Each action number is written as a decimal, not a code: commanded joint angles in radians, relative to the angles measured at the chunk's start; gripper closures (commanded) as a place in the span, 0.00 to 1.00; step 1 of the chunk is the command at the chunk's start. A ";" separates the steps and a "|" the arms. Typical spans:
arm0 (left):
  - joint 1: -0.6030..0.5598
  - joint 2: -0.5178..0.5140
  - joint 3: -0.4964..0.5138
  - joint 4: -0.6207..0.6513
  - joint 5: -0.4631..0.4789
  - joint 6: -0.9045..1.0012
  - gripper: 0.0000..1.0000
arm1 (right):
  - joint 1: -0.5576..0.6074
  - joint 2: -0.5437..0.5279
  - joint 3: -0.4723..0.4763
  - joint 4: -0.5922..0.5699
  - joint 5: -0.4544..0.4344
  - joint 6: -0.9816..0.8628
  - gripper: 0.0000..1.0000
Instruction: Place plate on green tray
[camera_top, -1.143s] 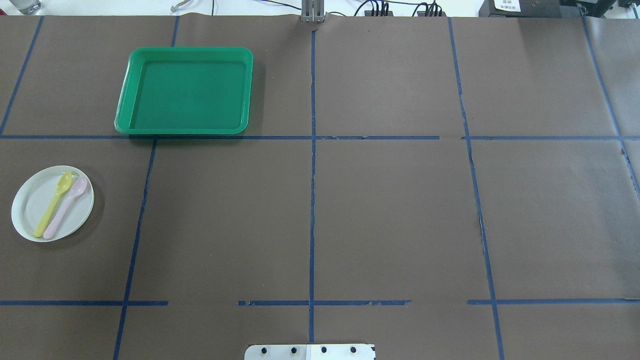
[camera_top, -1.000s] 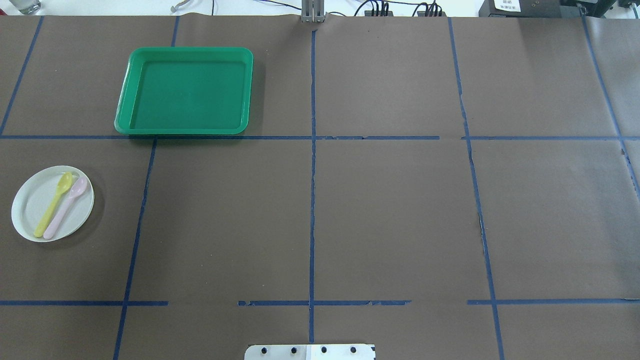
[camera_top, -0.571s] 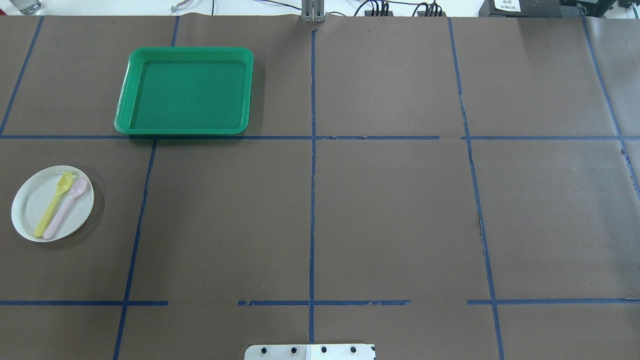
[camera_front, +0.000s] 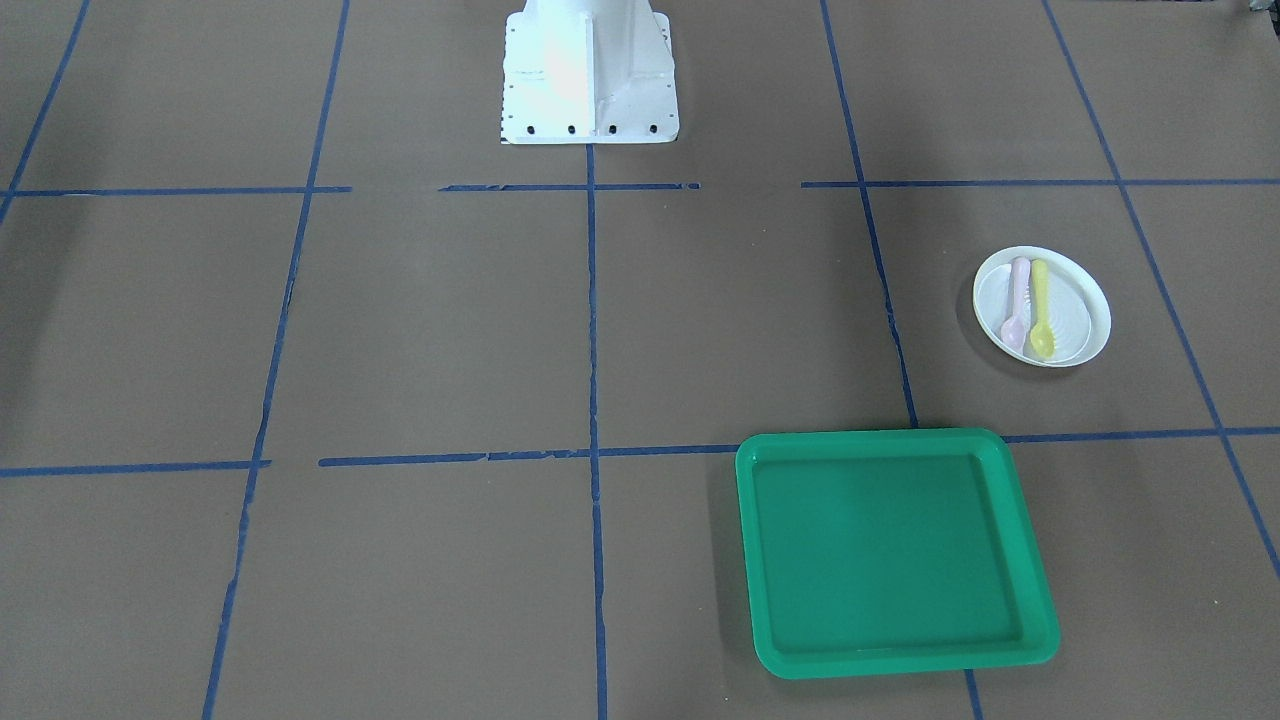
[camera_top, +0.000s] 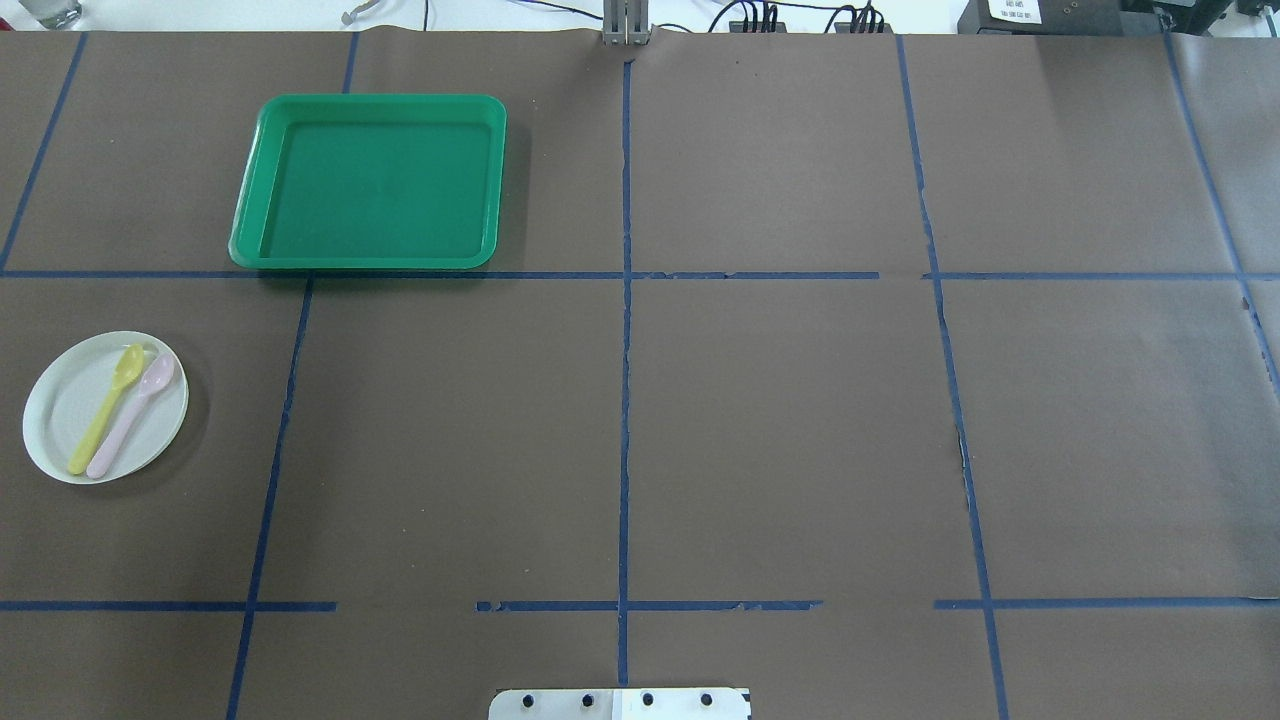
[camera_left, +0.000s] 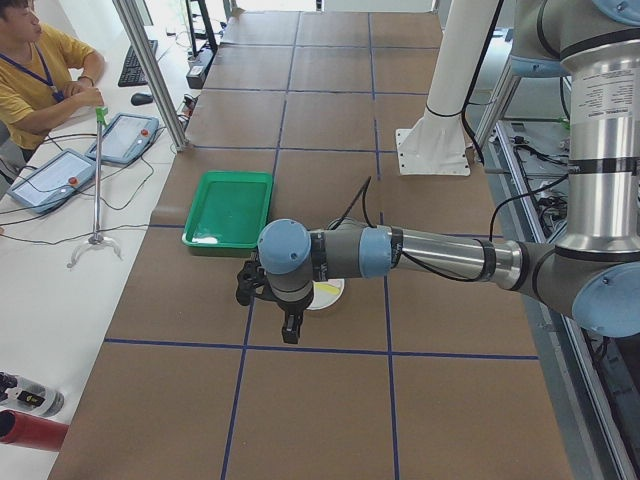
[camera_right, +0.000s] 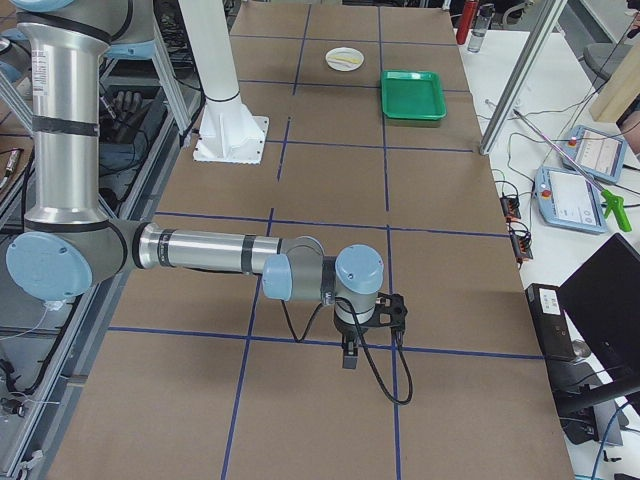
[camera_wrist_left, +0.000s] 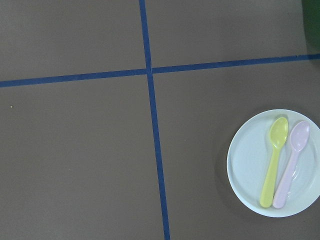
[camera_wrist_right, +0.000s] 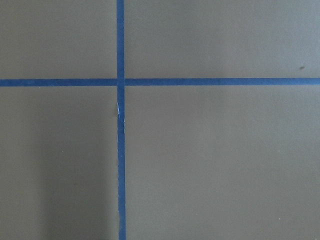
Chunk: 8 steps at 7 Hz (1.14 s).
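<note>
Overhead, the plate (camera_top: 60, 420), bearing two spoons (camera_top: 105, 412), lies on the worktop (camera_top: 780, 420) well apart from the green tray (camera_top: 370, 99). Side views show the left hand (camera_left: 290, 333) near it and the right hand (camera_right: 347, 356) far off; whether either is open I cannot tell.

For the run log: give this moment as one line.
plate: on table, off tray, untouched | yellow spoon, pink spoon: on plate | left gripper: near plate, state unclear | right gripper: far off, state unclear
</note>
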 joint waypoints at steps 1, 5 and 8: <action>0.006 0.044 -0.020 -0.019 0.003 -0.008 0.00 | 0.000 0.000 0.000 0.000 -0.001 0.000 0.00; 0.298 0.098 0.025 -0.522 0.079 -0.497 0.00 | 0.000 0.000 0.000 0.000 -0.001 0.000 0.00; 0.449 0.161 0.150 -0.863 0.084 -0.711 0.00 | 0.000 0.000 0.000 0.000 -0.001 0.000 0.00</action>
